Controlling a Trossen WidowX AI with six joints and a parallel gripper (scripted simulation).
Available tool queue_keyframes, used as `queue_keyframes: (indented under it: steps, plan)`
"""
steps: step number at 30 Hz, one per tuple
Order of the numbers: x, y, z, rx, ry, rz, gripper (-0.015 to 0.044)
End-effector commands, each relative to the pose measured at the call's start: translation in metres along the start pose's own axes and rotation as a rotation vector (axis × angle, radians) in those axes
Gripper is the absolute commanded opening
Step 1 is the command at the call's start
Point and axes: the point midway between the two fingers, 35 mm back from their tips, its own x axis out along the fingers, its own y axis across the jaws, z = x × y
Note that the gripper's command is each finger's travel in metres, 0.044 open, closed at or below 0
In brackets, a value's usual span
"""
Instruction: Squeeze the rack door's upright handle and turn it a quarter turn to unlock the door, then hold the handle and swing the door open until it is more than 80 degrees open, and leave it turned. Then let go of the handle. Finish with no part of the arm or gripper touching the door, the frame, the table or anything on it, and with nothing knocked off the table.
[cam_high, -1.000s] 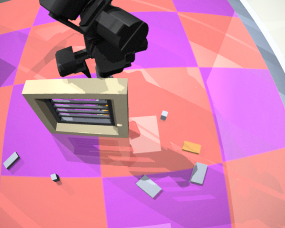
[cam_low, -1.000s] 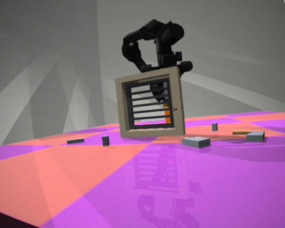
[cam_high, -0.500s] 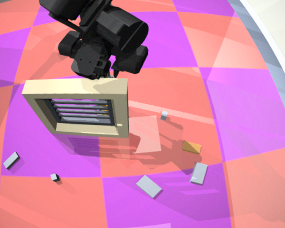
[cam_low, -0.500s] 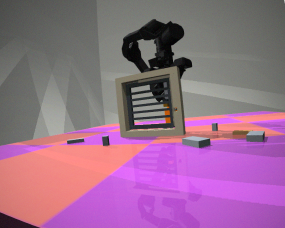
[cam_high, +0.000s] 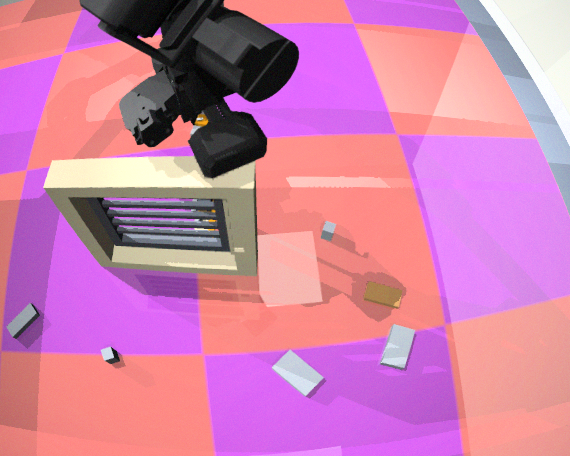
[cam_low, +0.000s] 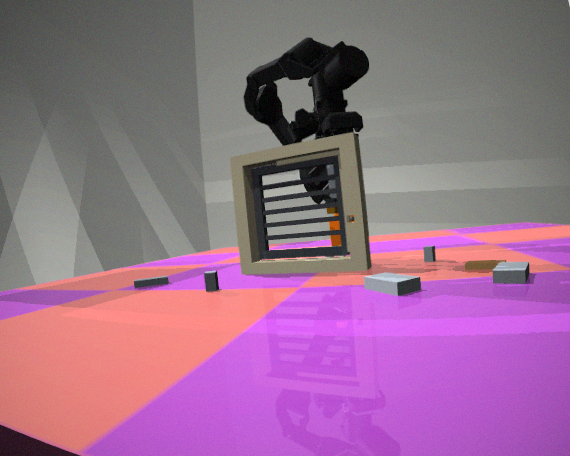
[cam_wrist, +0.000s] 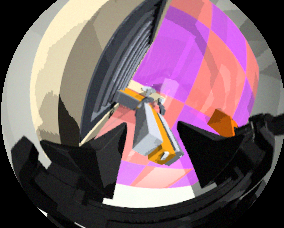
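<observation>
Though the rack door's handle (cam_low: 335, 229) (cam_wrist: 162, 134) lies between the fingertips in the wrist view, the gripper (cam_high: 192, 122) (cam_low: 316, 185) (cam_wrist: 152, 125) has its fingers apart, without a clamp on the grey-and-orange piece. Seen through the bars in the exterior view, the handle's orange part stands upright on the arm's side of the door, near the edge with the small opening in the frame beside it.

The dark, slatted door (cam_high: 223, 225) (cam_low: 258, 215) (cam_wrist: 95, 107) sits within its beige frame (cam_high: 150, 175) (cam_low: 361, 200) (cam_wrist: 72, 65), which stands on the checkered bench (cam_high: 125, 415) (cam_low: 150, 350) (cam_wrist: 225, 57). Above and behind them bends the black arm (cam_high: 245, 55) (cam_low: 345, 65), part of it overlapping the frame's top in the overhead view; whether they touch cannot be told.

Farther out on the salmon-and-purple squares, a small grey block (cam_high: 328, 231) (cam_low: 429, 254) and a brown block (cam_high: 382, 294) (cam_low: 485, 265) lie to one side of the frame. Near the brown piece is a pale block (cam_high: 398, 346) (cam_low: 511, 273), with another pale block (cam_high: 298, 373) (cam_low: 392, 284) closer to the exterior camera. Toward the opposite side rest a little dark-sided block (cam_high: 110, 355) (cam_low: 211, 281) and a low grey bar (cam_high: 23, 320) (cam_low: 151, 282).
</observation>
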Motion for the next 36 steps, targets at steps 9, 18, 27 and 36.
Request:
queue_keyframes:
  steps: [9, 18, 27, 36]
  plan:
    - [0.0017, 0.0000, 0.0019, 0.606, -0.002, -0.003, 0.0298]
    - [0.0017, 0.0000, 0.0019, 0.679, -0.002, -0.003, 0.0298]
    - [0.0017, 0.0000, 0.0019, 0.679, -0.002, -0.003, 0.0245]
    - [0.0017, 0.0000, 0.0019, 0.679, -0.002, -0.003, 0.0185]
